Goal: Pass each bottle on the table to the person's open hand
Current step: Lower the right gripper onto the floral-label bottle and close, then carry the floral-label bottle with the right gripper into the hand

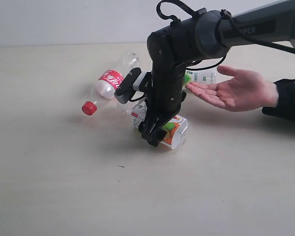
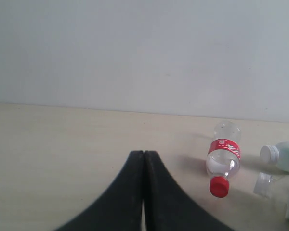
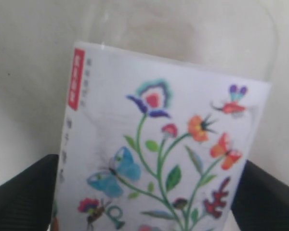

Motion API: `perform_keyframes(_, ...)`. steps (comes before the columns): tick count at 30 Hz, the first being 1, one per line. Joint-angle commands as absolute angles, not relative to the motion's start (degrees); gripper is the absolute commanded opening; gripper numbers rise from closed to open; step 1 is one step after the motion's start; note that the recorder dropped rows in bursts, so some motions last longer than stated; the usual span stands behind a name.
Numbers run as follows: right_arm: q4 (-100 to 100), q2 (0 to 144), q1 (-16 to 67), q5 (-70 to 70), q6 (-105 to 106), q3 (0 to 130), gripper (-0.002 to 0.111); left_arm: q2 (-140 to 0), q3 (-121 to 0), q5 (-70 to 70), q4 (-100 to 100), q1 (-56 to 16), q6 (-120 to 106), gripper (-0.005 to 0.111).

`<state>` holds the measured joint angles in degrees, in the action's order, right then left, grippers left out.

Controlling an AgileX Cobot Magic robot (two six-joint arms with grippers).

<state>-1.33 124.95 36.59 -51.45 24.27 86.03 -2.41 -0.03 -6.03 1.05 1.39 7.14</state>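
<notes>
The white bottle with the colourful illustrated label (image 1: pixel 175 132) lies on the table (image 1: pixel 64 187) in the middle. My right gripper (image 1: pixel 155 137) comes down over it, and in the right wrist view this bottle (image 3: pixel 159 144) fills the gap of the right gripper (image 3: pixel 149 163), with a finger against each side. A clear bottle with red label and cap (image 1: pixel 108 83) lies to the left. The white green-labelled bottle (image 1: pixel 202 76) lies behind the arm. No yellow bottle is in view. My left gripper (image 2: pixel 144 156) is shut and holds nothing, with the clear bottle (image 2: pixel 223 156) off to one side.
A person's open hand (image 1: pixel 236 91), palm up, reaches in from the right, just beside my right arm (image 1: pixel 187 39). The left wrist view also catches the green-labelled bottle (image 2: pixel 284 156) near the frame edge.
</notes>
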Motion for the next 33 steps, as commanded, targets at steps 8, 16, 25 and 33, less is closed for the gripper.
perform_keyframes(8, -1.68, 124.83, 36.65, -57.83, 23.64, 86.65, 0.000, -1.92, 0.00, -5.95, 1.02, 1.39, 7.25, 0.000)
perform_keyframes(16, 6.71, 112.62, 36.41, -58.53, 20.28, 86.75, 0.000, -1.92, 0.00, -5.95, 1.02, 1.39, 7.25, 0.000)
perform_keyframes(25, 6.22, 98.84, 20.83, -60.99, 8.73, 85.10, 0.000, -1.92, 0.00, -5.95, 1.02, 1.39, 7.25, 0.000)
perform_keyframes(33, 8.67, 100.67, 15.56, -45.51, 8.99, 70.00, 0.000, -1.92, 0.00, -5.95, 1.02, 1.39, 7.25, 0.000)
